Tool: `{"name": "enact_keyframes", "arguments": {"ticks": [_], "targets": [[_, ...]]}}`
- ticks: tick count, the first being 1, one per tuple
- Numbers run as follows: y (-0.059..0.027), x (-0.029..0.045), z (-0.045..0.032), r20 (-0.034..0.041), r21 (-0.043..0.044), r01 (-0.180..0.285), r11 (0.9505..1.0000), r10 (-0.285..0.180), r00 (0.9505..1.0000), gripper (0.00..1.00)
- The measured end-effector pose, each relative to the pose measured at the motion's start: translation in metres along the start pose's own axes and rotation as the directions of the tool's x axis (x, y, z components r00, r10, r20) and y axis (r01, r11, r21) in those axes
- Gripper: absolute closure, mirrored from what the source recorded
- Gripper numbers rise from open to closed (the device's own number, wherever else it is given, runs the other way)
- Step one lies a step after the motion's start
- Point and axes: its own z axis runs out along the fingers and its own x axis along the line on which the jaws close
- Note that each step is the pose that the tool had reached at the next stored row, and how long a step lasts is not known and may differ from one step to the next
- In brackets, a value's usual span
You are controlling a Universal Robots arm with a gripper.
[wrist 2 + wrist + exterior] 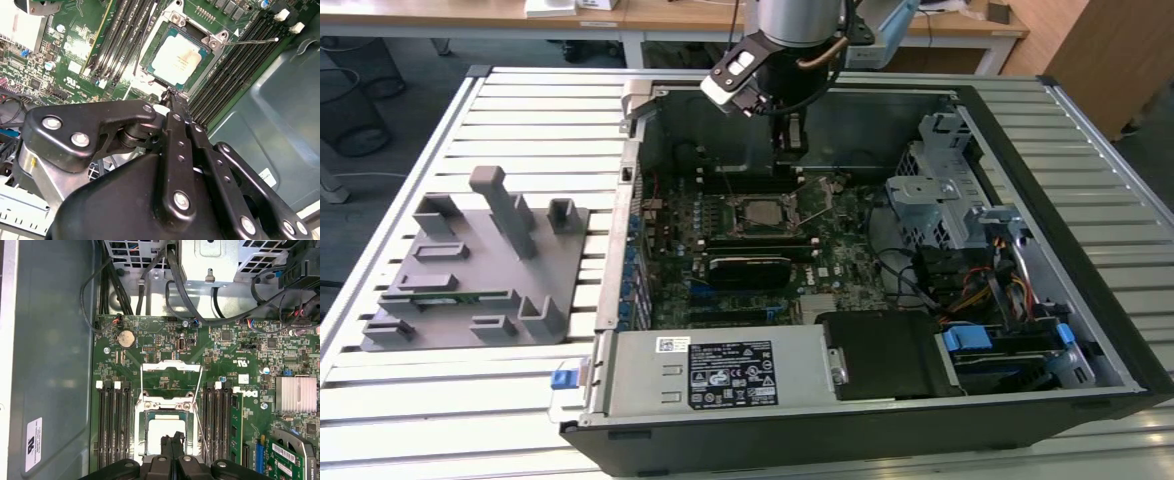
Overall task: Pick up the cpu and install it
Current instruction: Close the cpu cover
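Note:
The cpu (176, 59) is a small square chip with a silver-grey top. It lies flat in the black motherboard socket (145, 412), whose metal frame (170, 367) is swung open. My gripper (172, 92) hangs just above the socket's edge, shut, with its two black fingers pressed together and nothing between them. In the first wrist view the fingertips (169, 441) overlap the near part of the cpu (157, 430). In the exterior view the gripper (790, 150) is inside the open computer case, a little behind the cpu (761, 212).
Memory slots (112, 425) flank the socket and a thin lever (250, 41) sticks out beside it. Case walls (1067, 200), a drive cage (927, 190) and cables (961, 290) crowd the exterior view's right. A grey fixture (474, 265) holding a green memory stick (454, 297) sits outside the case.

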Motion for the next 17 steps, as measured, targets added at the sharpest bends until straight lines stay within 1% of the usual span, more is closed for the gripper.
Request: {"name": "enact_keyframes", "arguments": {"ticks": [9, 13, 17], "targets": [[0.0006, 0.0000, -0.0005, -0.0003, 0.0000, 0.000, 1.0000, 0.000, 1.0000, 0.89], [0.0082, -0.0001, -0.0003, -0.0003, 0.0000, 0.000, 1.0000, 0.000, 1.0000, 0.89], [0.0134, -0.0001, 0.0000, -0.0004, -0.0001, 0.000, 1.0000, 0.000, 1.0000, 0.89]]}}
